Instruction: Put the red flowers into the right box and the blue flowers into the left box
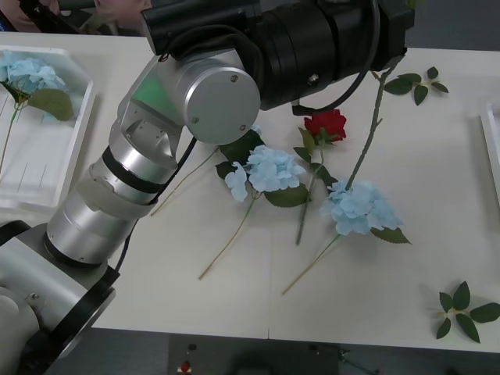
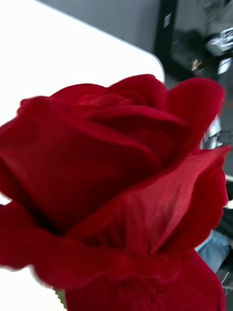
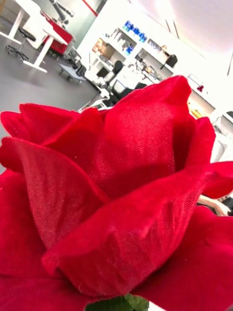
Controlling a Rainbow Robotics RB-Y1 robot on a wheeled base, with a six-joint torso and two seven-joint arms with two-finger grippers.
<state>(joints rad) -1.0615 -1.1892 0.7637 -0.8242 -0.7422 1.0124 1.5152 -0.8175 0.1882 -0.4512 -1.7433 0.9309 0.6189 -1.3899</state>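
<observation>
Left arm: the left arm (image 1: 195, 101) is reaching from the lower left across the top of the front view, above the desk (image 1: 234, 289)
Left end effector: it is closed; a red rose head (image 3: 121, 194) is sitting right in front of its camera
Right end effector: it is closed; a red head (image 2: 111, 194) is looming close to its camera too, with a white surface behind it
Long stem: a green stem (image 1: 367, 148) is slanting up from beside the right hydrangea towards the dark end of the left arm
Rose on desk: one rose (image 1: 326, 123) is lying mid-desk, its stem running towards the near edge between the two hydrangeas
Blue flowers on desk: one hydrangea (image 1: 269, 168) is lying near the centre; a second hydrangea (image 1: 358, 207) is lying just to its right
Left box: the left box (image 1: 47, 168) is sitting at the far left; a blue flower (image 1: 31, 76) is lying inside it
Right box: the right box (image 1: 492, 133) is showing as a white rim at the right edge
Leaf sprigs: one sprig (image 1: 418, 82) is lying far right; another sprig (image 1: 462, 311) is lying near right
</observation>
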